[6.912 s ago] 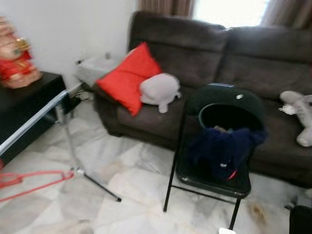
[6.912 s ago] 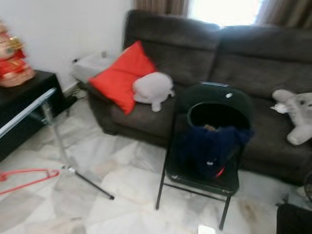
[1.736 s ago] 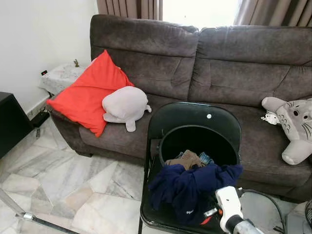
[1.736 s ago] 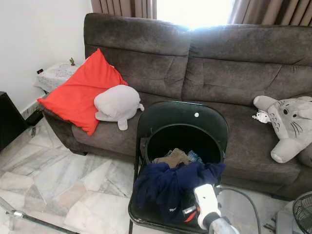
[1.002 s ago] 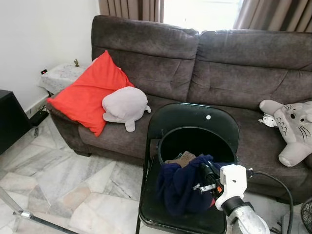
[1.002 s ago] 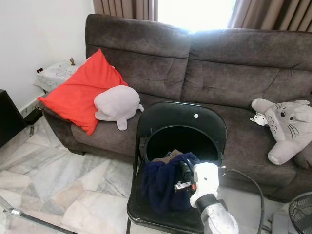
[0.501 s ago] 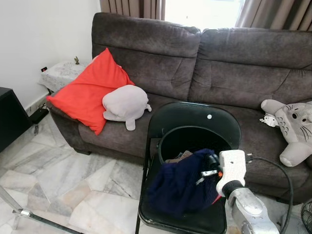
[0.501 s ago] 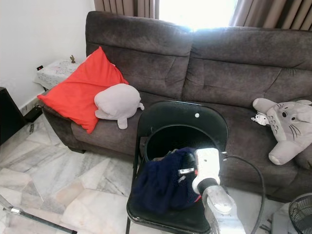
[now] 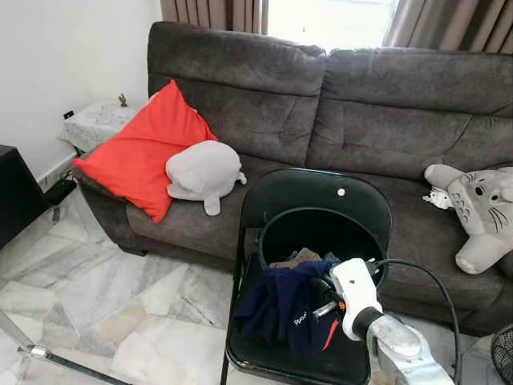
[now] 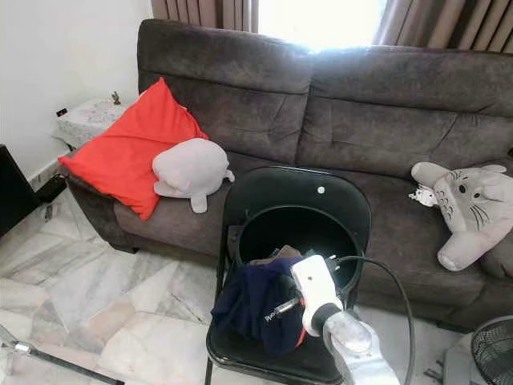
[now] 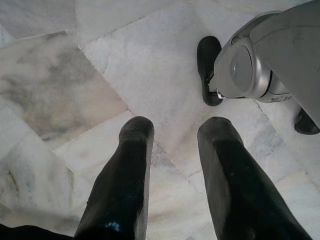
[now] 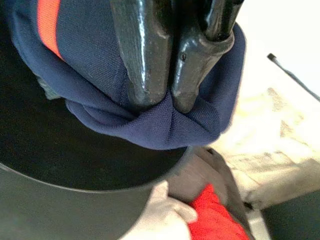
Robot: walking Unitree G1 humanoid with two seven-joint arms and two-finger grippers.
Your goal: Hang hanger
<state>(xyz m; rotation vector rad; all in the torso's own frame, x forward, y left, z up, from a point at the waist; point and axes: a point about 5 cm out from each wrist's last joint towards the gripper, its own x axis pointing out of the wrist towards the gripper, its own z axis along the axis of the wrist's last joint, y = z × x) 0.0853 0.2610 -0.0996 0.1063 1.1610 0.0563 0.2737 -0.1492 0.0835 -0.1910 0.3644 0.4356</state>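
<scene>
Here the right gripper [image 12: 167, 102], closed, pinches the soft, limp navy garment [image 9: 288, 309] over the black chair [image 9: 321, 196]; the left gripper [image 11: 172, 135] hangs open.

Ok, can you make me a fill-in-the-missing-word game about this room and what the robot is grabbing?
1. The right gripper is pinching a navy blue ____.
2. The black basket stands on a folding ____.
3. The grey plush on the sofa leans against a ____ cushion.
4. The left gripper hangs over the marble ____.

Missing words: garment, chair, red, floor
</scene>
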